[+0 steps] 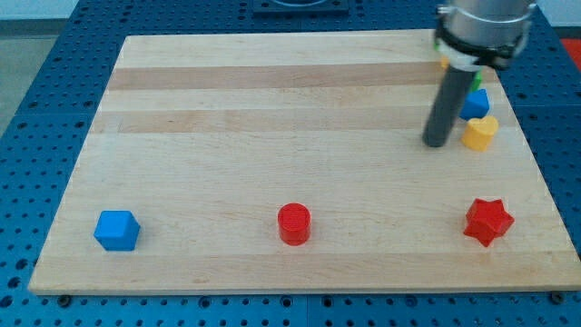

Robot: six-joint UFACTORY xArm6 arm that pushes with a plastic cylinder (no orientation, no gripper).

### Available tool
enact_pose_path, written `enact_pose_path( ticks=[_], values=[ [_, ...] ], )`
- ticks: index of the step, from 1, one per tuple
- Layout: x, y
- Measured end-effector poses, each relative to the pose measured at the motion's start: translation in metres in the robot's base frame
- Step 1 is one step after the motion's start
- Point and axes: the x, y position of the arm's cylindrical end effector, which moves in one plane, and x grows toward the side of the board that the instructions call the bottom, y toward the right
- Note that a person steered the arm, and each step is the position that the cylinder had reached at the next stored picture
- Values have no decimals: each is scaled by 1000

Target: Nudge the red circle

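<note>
The red circle (294, 223) is a short red cylinder near the view's bottom, about the middle of the wooden board (272, 100). My tip (437, 144) is the lower end of a dark rod at the view's upper right. It stands far up and to the right of the red circle, not touching it, just left of a yellow heart-shaped block (479, 133).
A blue cube (117, 231) sits at the bottom left. A red star (488, 221) sits at the bottom right. A blue block (475, 104) lies above the yellow one, with a green block (477, 80) and an orange block (443, 64) partly hidden by the arm.
</note>
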Motion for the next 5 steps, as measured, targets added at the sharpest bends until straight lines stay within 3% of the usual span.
enact_pose_path(
  ticks=[2, 3, 5],
  values=[
    [3, -158],
    [28, -204],
    [90, -228]
  ],
)
